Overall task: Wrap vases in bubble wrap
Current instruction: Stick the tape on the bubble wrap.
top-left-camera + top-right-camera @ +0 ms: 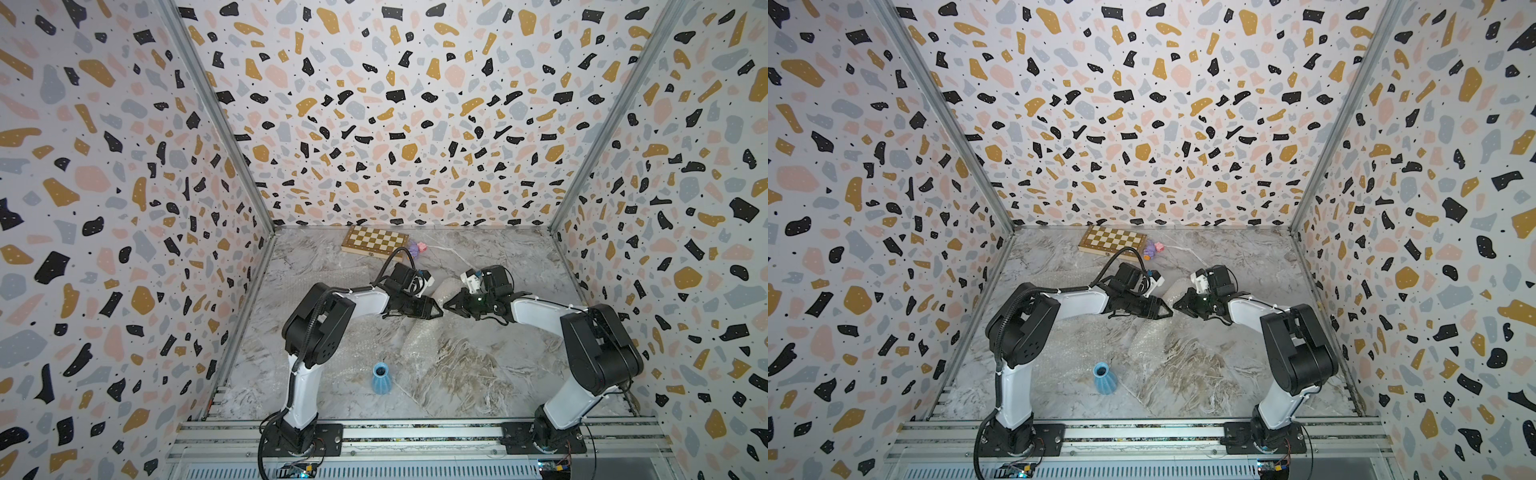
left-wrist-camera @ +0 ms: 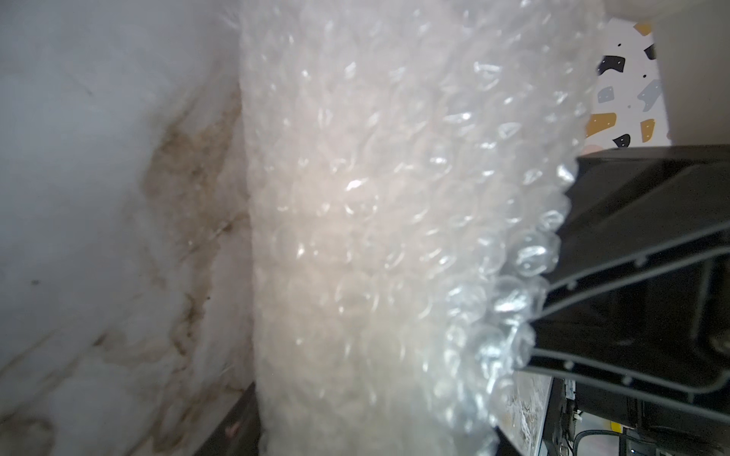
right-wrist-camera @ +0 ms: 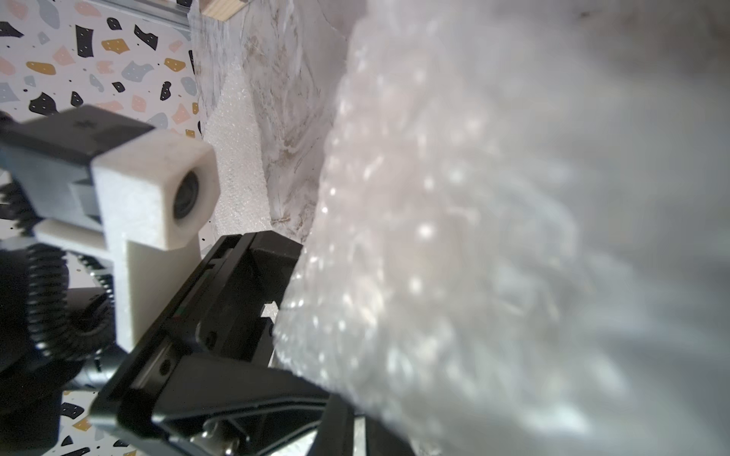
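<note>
Evidently mid-wrap: both claws meet on one bundle, and the blue vase is not yet wrapped.

In both top views the left claw [image 1: 437,311] and right claw [image 1: 448,306] converge tip to tip on a roll of bubble wrap [image 1: 445,291] lying mid-table [image 1: 498,374], judged to enclose the cream vase. The blue vase [image 1: 380,379] stands bare near the left arm's base, and a spare sheet [image 1: 419,338] lies between it and the claws, presumably reserved for it. Left wrist view: the roll fills the frame with a cream tone showing through. The right claw meets its crumpled edge and reads as clenched on it, likely to stop the wrap unrolling. The left claw's grip cannot be confirmed. Right wrist view: the roll is close and blurred, with the left claw against its side, apparently steadying it.
</note>
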### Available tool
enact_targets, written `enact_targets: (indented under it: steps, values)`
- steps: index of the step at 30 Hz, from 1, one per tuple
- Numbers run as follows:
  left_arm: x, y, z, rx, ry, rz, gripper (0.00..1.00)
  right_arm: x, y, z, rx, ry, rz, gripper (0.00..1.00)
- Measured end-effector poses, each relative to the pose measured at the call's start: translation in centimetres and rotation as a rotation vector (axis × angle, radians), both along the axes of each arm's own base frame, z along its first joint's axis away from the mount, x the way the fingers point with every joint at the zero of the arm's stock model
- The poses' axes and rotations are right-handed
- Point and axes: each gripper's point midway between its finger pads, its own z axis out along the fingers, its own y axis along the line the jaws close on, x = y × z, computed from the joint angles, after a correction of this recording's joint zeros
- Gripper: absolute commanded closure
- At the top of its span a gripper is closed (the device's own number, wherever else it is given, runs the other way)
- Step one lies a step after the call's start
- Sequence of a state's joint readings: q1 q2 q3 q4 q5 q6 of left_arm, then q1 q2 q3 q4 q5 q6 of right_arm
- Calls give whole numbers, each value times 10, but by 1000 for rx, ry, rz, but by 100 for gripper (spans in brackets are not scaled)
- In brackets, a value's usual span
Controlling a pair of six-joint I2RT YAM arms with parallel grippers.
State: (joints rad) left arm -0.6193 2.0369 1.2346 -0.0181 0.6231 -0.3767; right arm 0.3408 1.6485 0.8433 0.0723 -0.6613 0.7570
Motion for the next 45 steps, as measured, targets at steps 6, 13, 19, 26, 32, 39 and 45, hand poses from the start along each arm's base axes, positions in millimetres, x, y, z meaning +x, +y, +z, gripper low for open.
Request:
enact_targets:
  steps: [6, 13, 19, 26, 32, 39, 45]
  values:
    - [0, 0, 0, -1, 0, 1, 46, -21, -5, -10, -12, 13, 2, 90]
    - [0, 0, 0, -1, 0, 1, 46, -20, -8, -27, -41, 35, -11, 90]
    - [0, 0, 0, -6, 4, 3, 46, -8, -6, -43, -65, 45, -24, 90]
    - [-1, 3, 1, 6, 2, 14, 20, -5, -5, -43, -64, 32, -31, 90]
    - [-13, 24, 10, 91, 9, 45, 4, -2, -3, -40, -61, 8, -31, 90]
    - [-35, 40, 27, 164, 2, 55, 0, -12, 1, -42, -60, 1, -13, 90]
    - [-70, 33, 4, 234, 62, -4, 6, -22, 2, -50, -59, 18, -11, 90]
